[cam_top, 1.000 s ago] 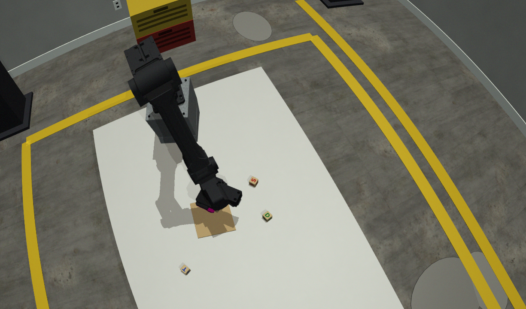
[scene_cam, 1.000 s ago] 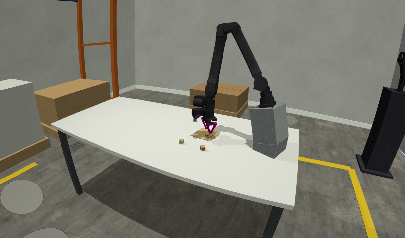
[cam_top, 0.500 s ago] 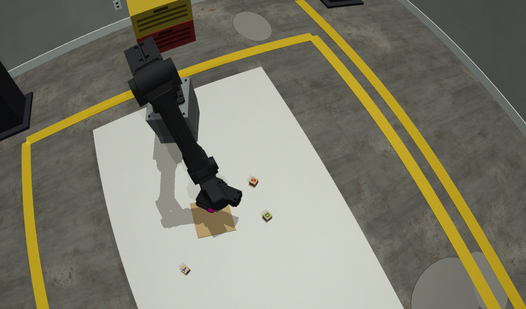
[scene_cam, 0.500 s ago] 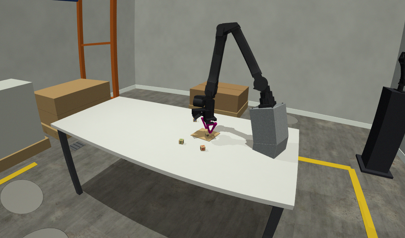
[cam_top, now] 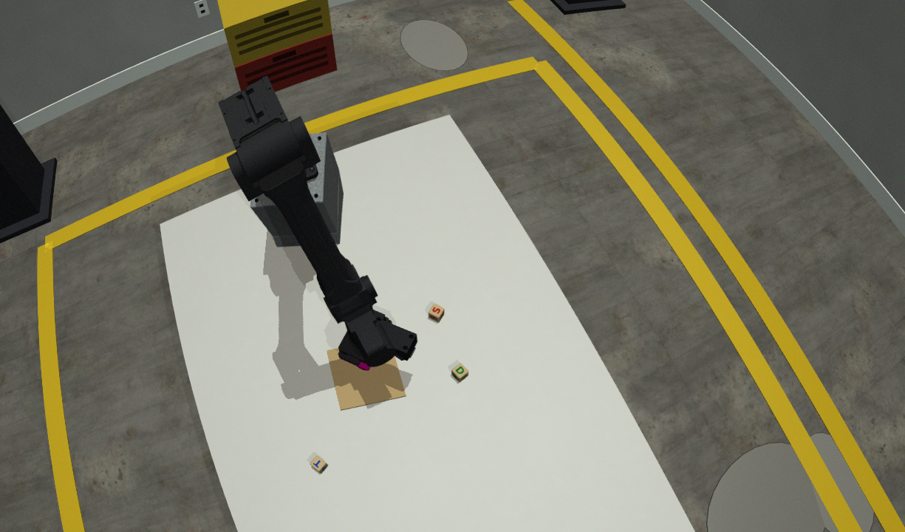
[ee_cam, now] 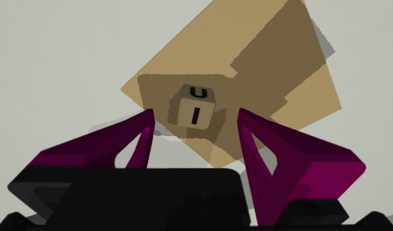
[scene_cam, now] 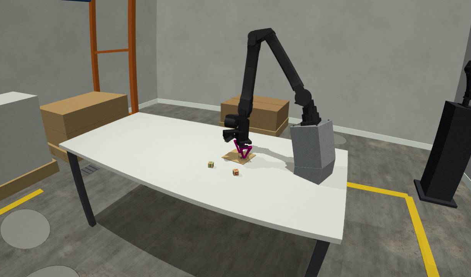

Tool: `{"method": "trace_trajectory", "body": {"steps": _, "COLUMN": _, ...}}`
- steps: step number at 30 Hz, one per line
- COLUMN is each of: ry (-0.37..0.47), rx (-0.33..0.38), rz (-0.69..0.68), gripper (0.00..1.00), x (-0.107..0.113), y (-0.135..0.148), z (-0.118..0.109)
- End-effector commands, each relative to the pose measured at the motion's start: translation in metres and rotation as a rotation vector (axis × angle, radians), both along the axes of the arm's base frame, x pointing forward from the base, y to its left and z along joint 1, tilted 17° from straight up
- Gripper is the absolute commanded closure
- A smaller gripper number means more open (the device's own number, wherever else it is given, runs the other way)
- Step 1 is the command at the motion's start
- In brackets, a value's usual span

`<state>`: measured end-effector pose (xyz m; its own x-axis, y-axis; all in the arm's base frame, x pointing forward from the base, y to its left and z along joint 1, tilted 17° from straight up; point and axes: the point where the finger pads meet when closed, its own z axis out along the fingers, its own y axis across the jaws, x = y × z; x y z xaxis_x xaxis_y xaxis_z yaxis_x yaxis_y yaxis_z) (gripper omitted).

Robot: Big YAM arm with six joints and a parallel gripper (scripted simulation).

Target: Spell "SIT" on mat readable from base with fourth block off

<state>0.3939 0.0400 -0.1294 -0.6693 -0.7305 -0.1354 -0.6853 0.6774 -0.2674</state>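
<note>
The I block (ee_cam: 195, 107) lies on the tan mat (ee_cam: 234, 80), near the mat's corner, with a black I on its top face and a U on a side face. My gripper (ee_cam: 195, 115) is open and hovers above it, one magenta finger on each side, not touching. In the overhead view the gripper (cam_top: 366, 360) hides this block over the mat (cam_top: 368, 383). The S block (cam_top: 435, 311), the D block (cam_top: 459, 372) and the T block (cam_top: 318, 462) lie on the white table, off the mat.
The grey robot base (cam_top: 309, 191) stands at the table's far end. In the side view the D block (scene_cam: 211, 164) and the S block (scene_cam: 235, 172) lie in front of the mat (scene_cam: 237, 156). Cardboard boxes (scene_cam: 84, 112) stand on the floor.
</note>
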Motion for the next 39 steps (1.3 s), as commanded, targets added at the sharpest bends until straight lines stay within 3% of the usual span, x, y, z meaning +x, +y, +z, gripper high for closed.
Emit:
{"method": "trace_trajectory", "body": {"steps": 1, "ry": -0.005, "rx": 0.002, "rz": 0.001, "gripper": 0.29, "x": 0.0069, "y": -0.0046, "z": -0.0106}}
{"method": "trace_trajectory", "body": {"steps": 26, "ry": 0.000, "rx": 0.001, "rz": 0.000, "gripper": 0.29, "x": 0.0056, "y": -0.0057, "z": -0.0182}}
{"method": "trace_trajectory", "body": {"steps": 27, "ry": 0.000, "rx": 0.001, "rz": 0.000, "gripper": 0.73, "x": 0.0056, "y": -0.0057, "z": -0.0182}}
{"method": "trace_trajectory", "body": {"steps": 39, "ry": 0.000, "rx": 0.001, "rz": 0.000, "gripper": 0.73, "x": 0.0056, "y": -0.0057, "z": -0.0182}}
